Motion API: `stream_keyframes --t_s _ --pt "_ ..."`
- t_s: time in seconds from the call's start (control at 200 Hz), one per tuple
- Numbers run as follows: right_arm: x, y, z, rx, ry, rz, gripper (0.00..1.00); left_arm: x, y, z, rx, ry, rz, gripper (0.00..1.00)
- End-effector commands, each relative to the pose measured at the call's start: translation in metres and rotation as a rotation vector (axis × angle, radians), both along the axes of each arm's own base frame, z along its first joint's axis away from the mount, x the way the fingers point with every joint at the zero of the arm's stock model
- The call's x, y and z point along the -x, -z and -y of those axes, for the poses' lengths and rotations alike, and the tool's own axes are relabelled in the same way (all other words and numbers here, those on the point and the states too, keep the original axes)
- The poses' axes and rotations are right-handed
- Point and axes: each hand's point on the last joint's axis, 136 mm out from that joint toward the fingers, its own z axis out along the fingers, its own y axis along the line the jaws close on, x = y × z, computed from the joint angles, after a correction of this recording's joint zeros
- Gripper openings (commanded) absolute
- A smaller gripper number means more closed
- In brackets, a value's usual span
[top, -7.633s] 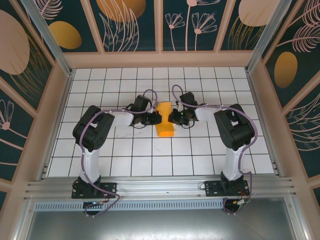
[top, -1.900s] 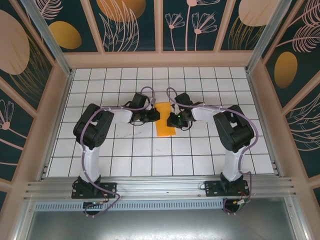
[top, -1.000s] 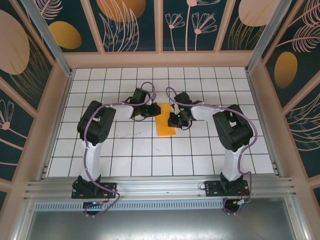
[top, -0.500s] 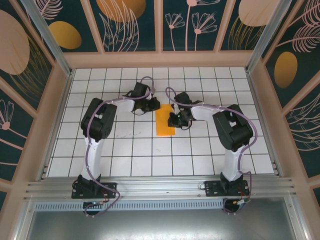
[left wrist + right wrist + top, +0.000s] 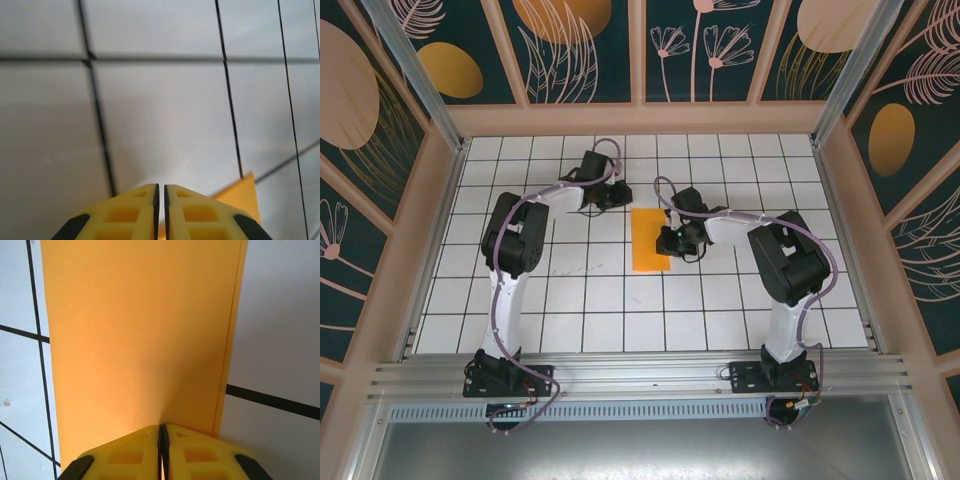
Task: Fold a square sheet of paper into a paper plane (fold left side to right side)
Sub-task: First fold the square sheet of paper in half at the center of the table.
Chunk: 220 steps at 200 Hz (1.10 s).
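Right pincer (image 5: 161, 427) closed, pressing the folded sheet of paper (image 5: 140, 330) mid-bench; left pincer (image 5: 160, 186) closed, clear. Risk: dragging could skew the layers.

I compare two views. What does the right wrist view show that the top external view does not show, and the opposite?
Right wrist view: close up, the square sheet of paper has two layers, one sticking slightly past the other along one long edge. The right gripper is shut, with its tips on the paper, in from its edges.
Top external view: the paper's whole outline, a folded rectangle flat on the table, and the left gripper apart from it, beyond its far left corner.
Both: orange-yellow paper, right gripper at it, white tiles with black lines.
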Motion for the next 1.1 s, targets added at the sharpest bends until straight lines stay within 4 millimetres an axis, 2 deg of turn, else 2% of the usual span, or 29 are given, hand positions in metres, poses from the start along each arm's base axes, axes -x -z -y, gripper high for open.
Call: stream_keyframes --t_s 0.0,0.13,0.205,0.27,0.375,0.485,0.621,0.736,0.926,1.096 --pt "0.029 0.026 0.014 0.044 0.031 -0.13 0.13 -0.015 -0.036 -0.014 -0.017 -0.013 0.102 0.16" --pt "0.013 0.002 -0.006 -0.073 0.03 -0.057 0.15 0.01 -0.061 -0.016 0.034 -0.003 0.125 0.16" --pt "0.003 -0.017 -0.015 -0.134 0.026 0.005 0.18 0.034 -0.061 -0.017 0.079 0.003 0.098 0.16" --pt "-0.005 -0.035 -0.02 -0.178 0.029 0.061 0.21 0.054 -0.063 -0.01 0.138 0.023 0.078 0.16" --pt "-0.015 -0.057 -0.017 -0.204 0.046 0.136 0.3 0.078 -0.057 0.004 0.156 0.066 0.047 0.16" --pt "-0.023 -0.07 -0.002 -0.177 0.084 0.198 0.39 0.084 -0.05 0.016 0.163 0.08 0.031 0.16" --pt "-0.027 -0.074 0.024 -0.158 0.152 0.232 0.53 0.085 -0.037 0.035 0.164 0.113 0.006 0.16" --pt "-0.024 -0.074 0.037 -0.181 0.189 0.219 0.62 0.085 -0.023 0.041 0.157 0.114 -0.017 0.16" --pt "-0.01 -0.067 0.033 -0.24 0.183 0.127 0.64 0.085 0.003 0.037 0.099 0.098 -0.058 0.15" --pt "0.005 -0.056 0.022 -0.278 0.167 0.025 0.59 0.089 0.015 0.031 0.063 0.086 -0.073 0.14"
